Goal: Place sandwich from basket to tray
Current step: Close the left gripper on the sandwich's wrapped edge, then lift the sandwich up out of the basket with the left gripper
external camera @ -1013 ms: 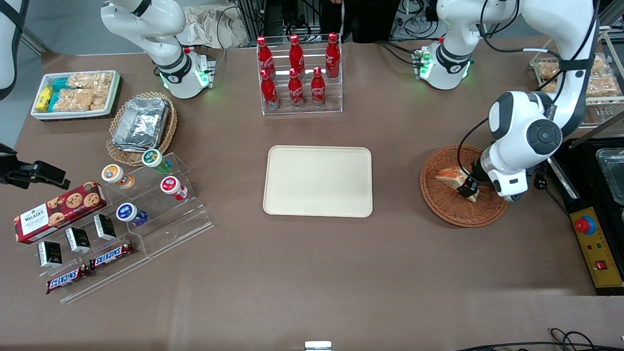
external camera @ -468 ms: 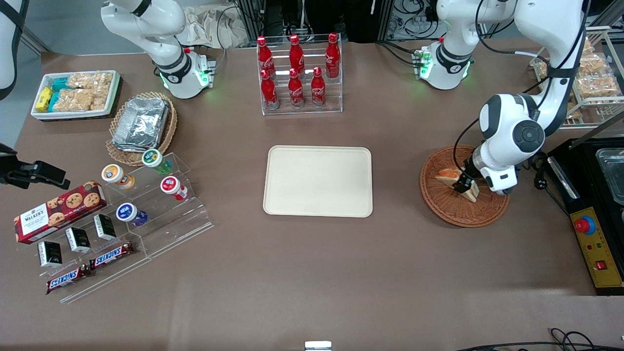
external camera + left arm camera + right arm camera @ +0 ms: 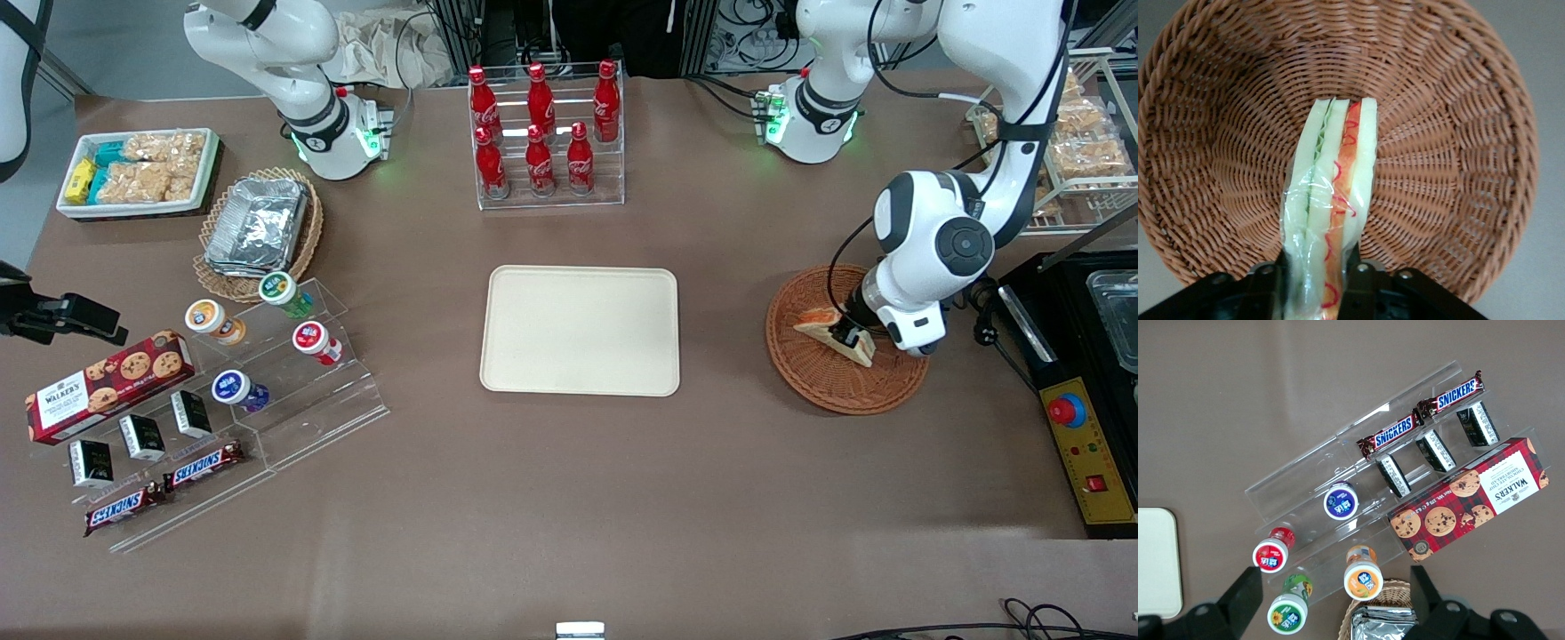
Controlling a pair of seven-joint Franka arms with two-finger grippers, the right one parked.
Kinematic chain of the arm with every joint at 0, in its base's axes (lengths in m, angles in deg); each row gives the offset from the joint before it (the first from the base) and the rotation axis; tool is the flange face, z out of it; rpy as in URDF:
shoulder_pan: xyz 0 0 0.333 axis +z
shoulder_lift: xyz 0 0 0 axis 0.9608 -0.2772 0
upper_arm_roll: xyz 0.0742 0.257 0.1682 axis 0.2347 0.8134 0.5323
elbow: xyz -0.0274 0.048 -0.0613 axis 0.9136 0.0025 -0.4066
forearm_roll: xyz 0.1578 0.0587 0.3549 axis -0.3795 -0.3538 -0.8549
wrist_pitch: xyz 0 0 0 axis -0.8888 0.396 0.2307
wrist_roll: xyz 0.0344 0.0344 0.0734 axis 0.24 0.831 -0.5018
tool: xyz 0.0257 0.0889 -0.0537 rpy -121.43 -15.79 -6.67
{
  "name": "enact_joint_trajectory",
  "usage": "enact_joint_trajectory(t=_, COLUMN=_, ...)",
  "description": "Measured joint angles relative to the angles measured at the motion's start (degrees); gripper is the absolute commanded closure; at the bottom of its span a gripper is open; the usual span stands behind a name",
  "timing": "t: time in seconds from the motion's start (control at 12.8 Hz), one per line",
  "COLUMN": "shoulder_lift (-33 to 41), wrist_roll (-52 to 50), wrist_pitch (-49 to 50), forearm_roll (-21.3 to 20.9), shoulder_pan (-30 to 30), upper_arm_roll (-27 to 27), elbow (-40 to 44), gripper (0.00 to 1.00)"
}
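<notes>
From my station I find the gripper [image 3: 852, 336] low over the basket [image 3: 818, 378], at the working arm's end of the table. Its 2 fingers [image 3: 1361, 283] are closed on the sandwich [image 3: 822, 324], 1 pad on each bread face, as the left wrist view shows. The sandwich [image 3: 1331, 200] is wrapped in clear film, with pale green filling beside 1 slice and an orange-red layer beside the other. It stands on edge, cut side toward the wrist camera, over the woven floor of the basket [image 3: 1458, 133]. I cannot tell whether it touches the weave or hangs just clear of it.

The tray [image 3: 580, 330] lies flat at the middle of the table, well apart from the basket, with nothing on it.

A clear rack holding 6 red bottles [image 3: 540, 133] stands farther from the front camera than the tray. Toward the parked arm's end I note a tan wicker basket of foil containers [image 3: 258, 227], a white bin of snack packets [image 3: 138, 172], and a clear stepped stand [image 3: 293, 391] with 4 small cups, a cookie box [image 3: 107, 373] and 2 Snickers bars [image 3: 164, 487].
</notes>
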Motion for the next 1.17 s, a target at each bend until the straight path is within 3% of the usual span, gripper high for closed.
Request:
enact_joint_trajectory(t=0.23, shoulder_lift=1.9, wrist_roll=0.5, wrist_pitch=12.7, forearm_roll=-0.2, shoulder_pan=-0.3, upper_arm_roll=-0.7, elbow=7.8, gripper=0.99)
enact_joint_trajectory(t=0.78, shoulder_lift=2.5, wrist_roll=12.1, wrist_pitch=48.5, forearm_roll=-1.1, shoulder_pan=-2.3, upper_arm_roll=-4.9, elbow=39.3, gripper=0.99)
enact_joint_trajectory(t=1.17, shoulder_lift=-0.6, wrist_roll=24.0, wrist_pitch=51.6, forearm_roll=-2.6, shoulder_pan=-3.4, upper_arm_roll=-11.3, elbow=42.9, gripper=0.98)
